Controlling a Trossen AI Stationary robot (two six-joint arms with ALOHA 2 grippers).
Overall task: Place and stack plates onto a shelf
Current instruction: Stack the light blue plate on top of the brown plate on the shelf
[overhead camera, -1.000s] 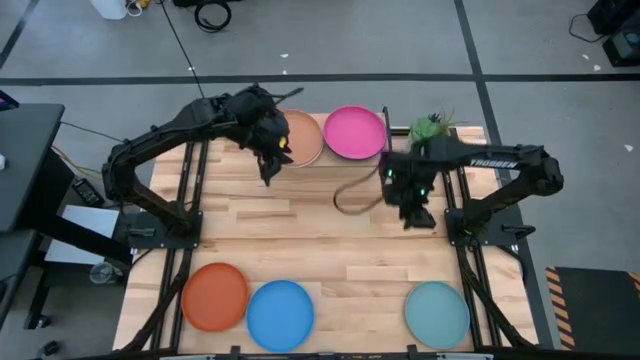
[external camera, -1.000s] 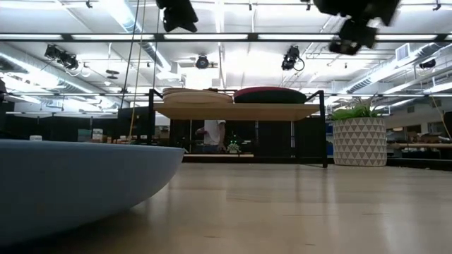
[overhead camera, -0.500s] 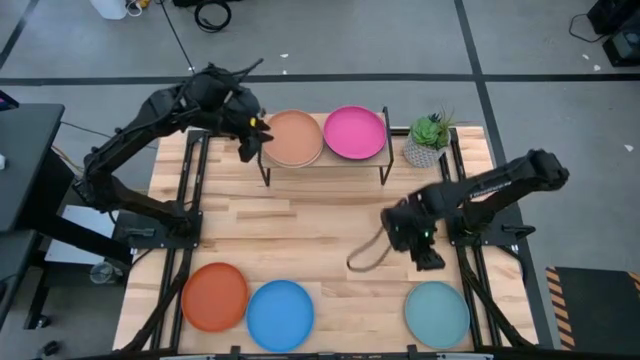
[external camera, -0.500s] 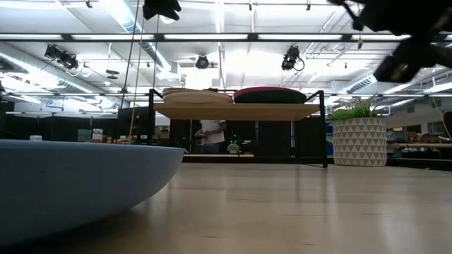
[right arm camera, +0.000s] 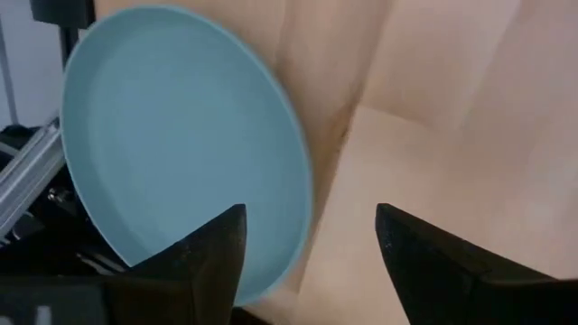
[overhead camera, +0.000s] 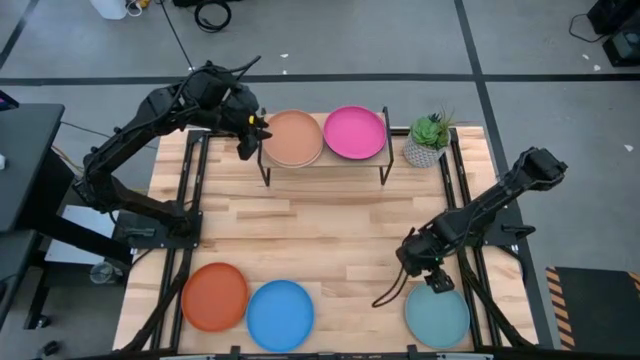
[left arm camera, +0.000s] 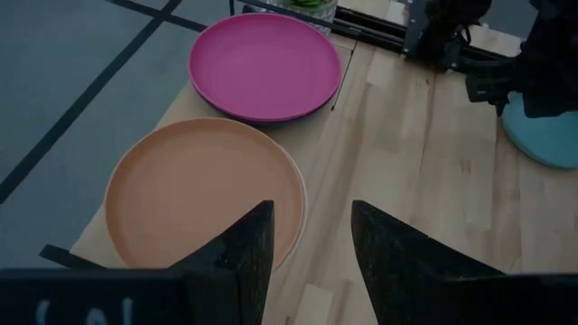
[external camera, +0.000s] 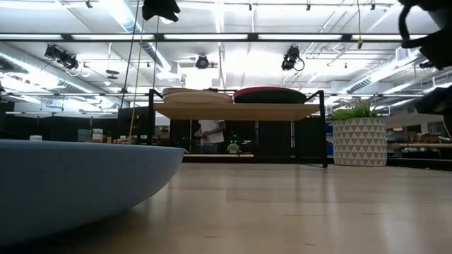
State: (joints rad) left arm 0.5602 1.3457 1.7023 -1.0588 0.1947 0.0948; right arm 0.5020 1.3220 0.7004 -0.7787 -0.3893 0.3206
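The right gripper (overhead camera: 437,281), jaws apart and empty, hangs over the light teal plate's (overhead camera: 437,313) rim at lower right. Closing short could skid the plate off the table edge. The left gripper (overhead camera: 247,140), apart, waits beside the tan plate (overhead camera: 293,138) on the shelf (overhead camera: 322,165), upper centre.

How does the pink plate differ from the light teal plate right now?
The pink plate sits up on the shelf beside a tan plate; the light teal plate lies on the table. The open right gripper hangs at the teal one's edge; none is at the pink one. Both are round and equal in size.
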